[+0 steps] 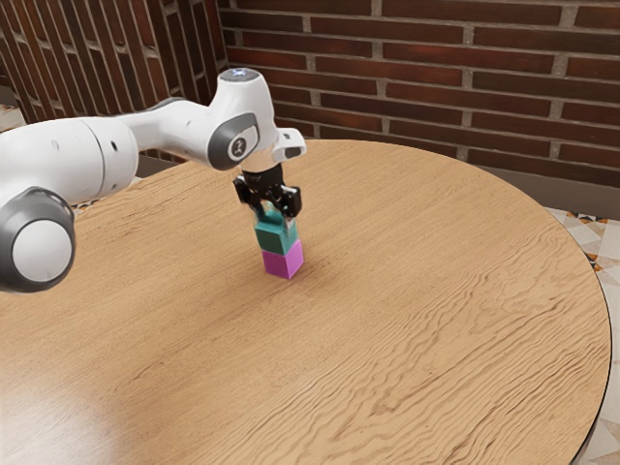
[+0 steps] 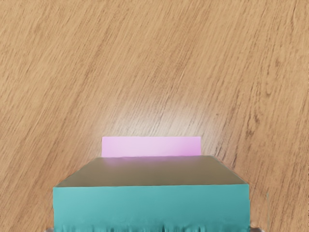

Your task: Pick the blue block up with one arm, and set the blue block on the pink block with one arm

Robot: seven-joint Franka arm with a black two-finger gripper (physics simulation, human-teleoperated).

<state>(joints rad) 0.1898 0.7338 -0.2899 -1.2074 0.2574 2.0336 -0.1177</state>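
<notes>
A teal-blue block (image 1: pixel 275 236) is held just above a pink block (image 1: pixel 283 260) near the middle of the round wooden table (image 1: pixel 417 291). My black gripper (image 1: pixel 270 215) reaches down from above, its fingers closed on the teal-blue block's upper part from two sides. In the wrist view the teal-blue block (image 2: pixel 152 195) looms large just under my hand, and a strip of the pink block (image 2: pixel 151 146) shows beyond it, directly below.
A brick wall (image 1: pixel 436 68) stands behind the table. The table's edge curves round at the exterior view's right, with patterned floor (image 1: pixel 591 237) past it. My white arm (image 1: pixel 126 155) comes in over the table from the exterior view's left.
</notes>
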